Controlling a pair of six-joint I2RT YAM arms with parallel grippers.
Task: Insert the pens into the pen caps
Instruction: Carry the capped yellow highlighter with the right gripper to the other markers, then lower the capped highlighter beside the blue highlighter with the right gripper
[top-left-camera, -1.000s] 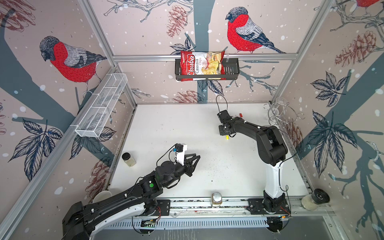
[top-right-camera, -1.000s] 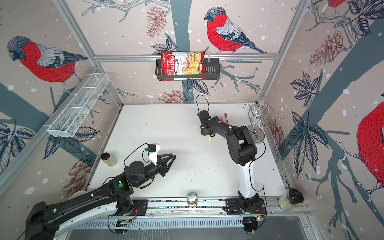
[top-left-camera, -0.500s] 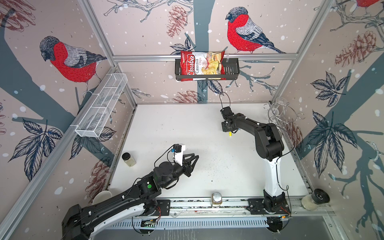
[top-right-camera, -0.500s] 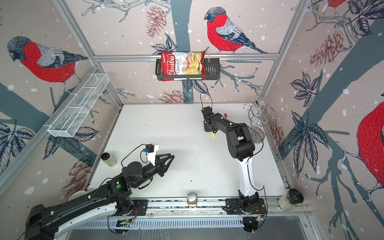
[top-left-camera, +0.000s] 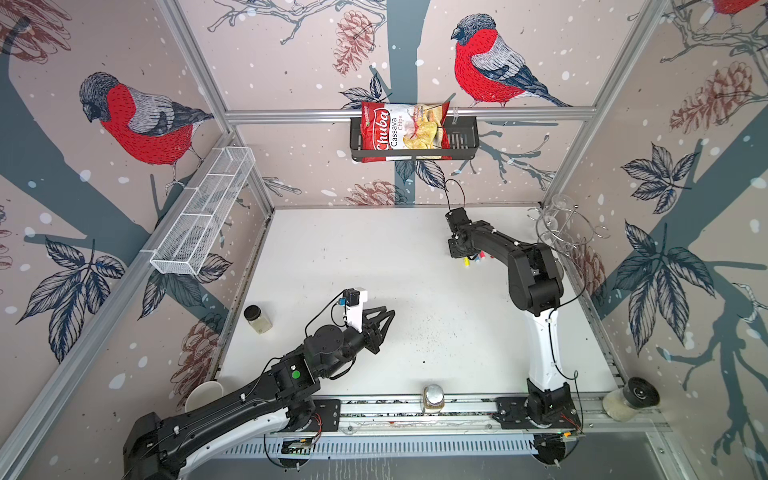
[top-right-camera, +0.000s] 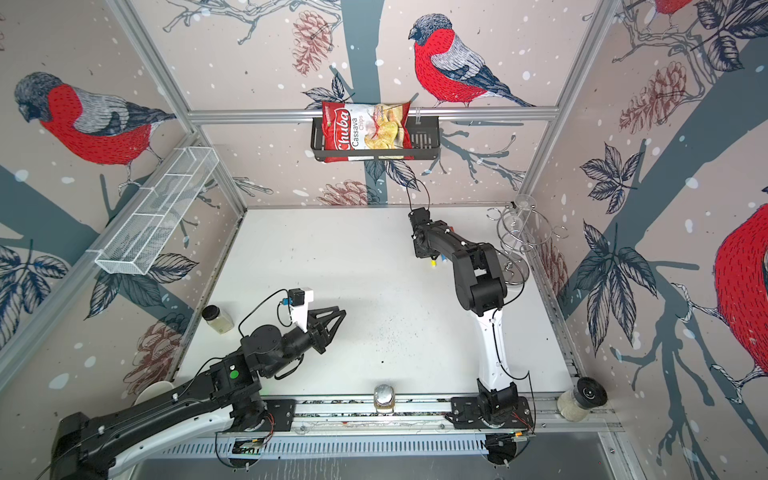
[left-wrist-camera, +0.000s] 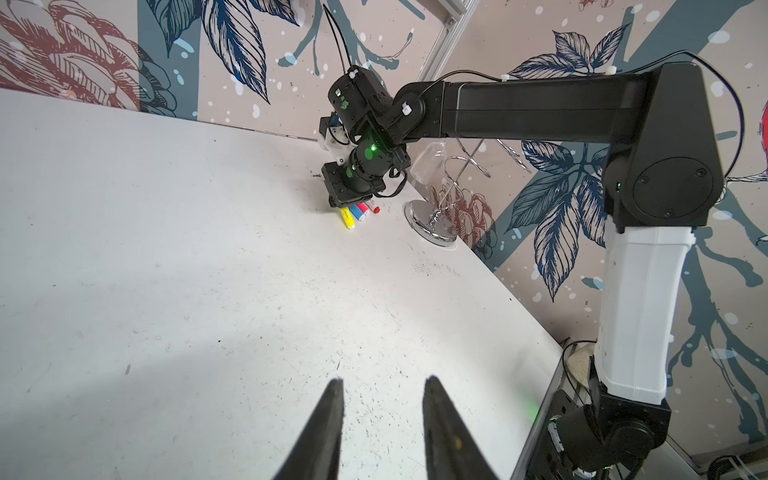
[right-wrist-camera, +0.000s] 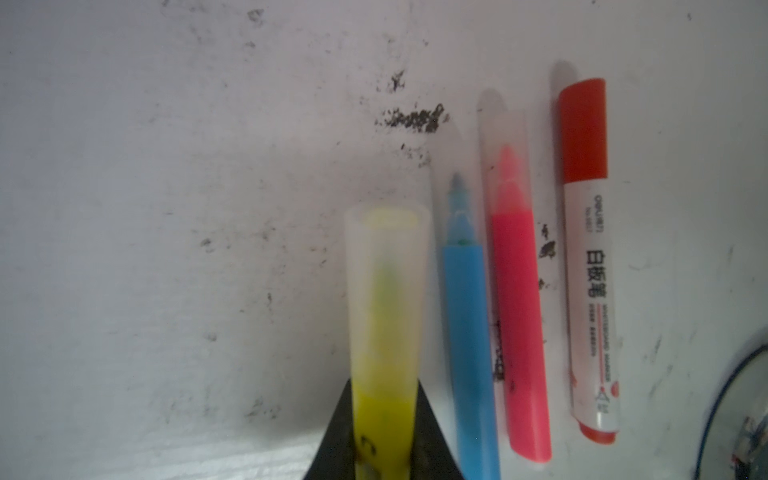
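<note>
My right gripper (right-wrist-camera: 384, 386) is shut on the yellow pen (right-wrist-camera: 384, 332), which wears a translucent pen cap (right-wrist-camera: 386, 257). Beside it on the table lie the blue pen (right-wrist-camera: 467, 332), the pink pen (right-wrist-camera: 519, 324) and the white pen (right-wrist-camera: 592, 311) in a row. The first two wear translucent caps (right-wrist-camera: 503, 137), the white one a red cap (right-wrist-camera: 582, 129). In both top views this gripper (top-left-camera: 459, 253) (top-right-camera: 424, 253) is at the back right, over the pens (top-left-camera: 476, 259). My left gripper (left-wrist-camera: 384, 382) (top-left-camera: 384, 318) hangs open and empty over mid-table.
A chrome glass rack (top-left-camera: 561, 232) stands just right of the pens by the right wall. A small jar (top-left-camera: 257, 319) sits at the left edge, another jar (top-left-camera: 433, 398) on the front rail, a third (top-left-camera: 629, 401) at the front right. A chips bag (top-left-camera: 405, 133) hangs in a back basket.
My right arm has shifted a little toward the back right, carrying the yellow pen next to the row of pens. The left arm has hardly moved.
</note>
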